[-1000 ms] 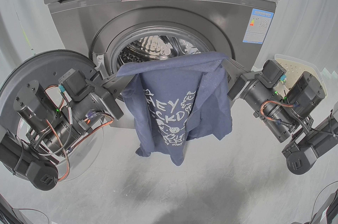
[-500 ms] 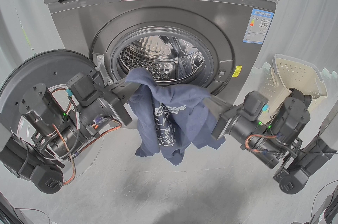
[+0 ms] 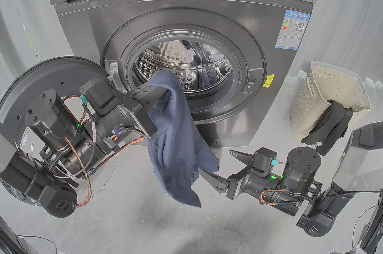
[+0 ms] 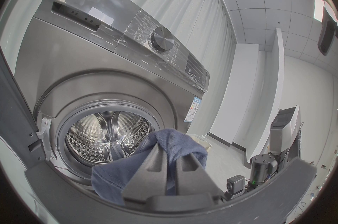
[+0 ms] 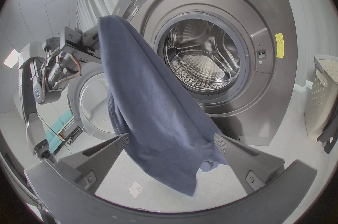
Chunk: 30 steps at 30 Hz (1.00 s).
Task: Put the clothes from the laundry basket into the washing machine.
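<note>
Head view: my left hand [image 3: 156, 92] pinches the limp navy cotton T-shirt [image 3: 175, 139], my right hand [image 3: 220, 168] spread; cloth dangling below my grip may catch the rim of the grey metal washing machine [image 3: 99, 23]

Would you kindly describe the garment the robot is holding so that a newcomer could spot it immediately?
Find the grey washing machine with its door swung open. Before the drum opening, a navy-blue shirt hangs pinched in the left arm's jaws. Unlike the black garment draped over the rim of the cream laundry basket, it is blue and hangs in mid-air.
</note>
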Motion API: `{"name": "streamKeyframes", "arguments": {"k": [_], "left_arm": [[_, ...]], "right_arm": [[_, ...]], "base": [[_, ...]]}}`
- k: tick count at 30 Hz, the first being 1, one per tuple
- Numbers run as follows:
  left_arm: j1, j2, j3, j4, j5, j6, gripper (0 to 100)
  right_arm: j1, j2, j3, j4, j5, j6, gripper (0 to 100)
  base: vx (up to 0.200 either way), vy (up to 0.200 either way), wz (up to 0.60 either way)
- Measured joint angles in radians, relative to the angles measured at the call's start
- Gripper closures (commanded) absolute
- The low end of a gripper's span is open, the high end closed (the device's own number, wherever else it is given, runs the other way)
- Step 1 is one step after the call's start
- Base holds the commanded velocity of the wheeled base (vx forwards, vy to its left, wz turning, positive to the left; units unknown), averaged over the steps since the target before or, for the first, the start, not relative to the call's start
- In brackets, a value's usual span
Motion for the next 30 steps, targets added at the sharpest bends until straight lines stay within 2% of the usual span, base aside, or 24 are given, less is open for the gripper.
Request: {"name": "streamKeyframes", "arguments": {"k": [5, 12, 20, 30], "left_arm": [[-0.011, -0.005, -0.002, -0.001, 0.000, 0.001, 100], [-0.021, -0.016, -0.001, -0.002, -0.001, 0.005, 100], [-0.029, -0.026, -0.001, -0.001, -0.002, 0.026, 100], [-0.031, -0.028, -0.003, -0.001, -0.002, 0.029, 100]], "right_arm": [[-0.024, 0.041, -0.039, 0.000, 0.004, -0.006, 0], [-0.055, 0.145, -0.179, 0.000, 0.021, -0.013, 0], [-0.057, 0.261, -0.330, 0.000, 0.068, -0.027, 0], [-0.058, 0.368, -0.464, 0.000, 0.073, -0.030, 0]], "base": [[0.000, 0.000, 0.00], [0.000, 0.000, 0.00], [0.000, 0.000, 0.00], [0.000, 0.000, 0.00]]}}
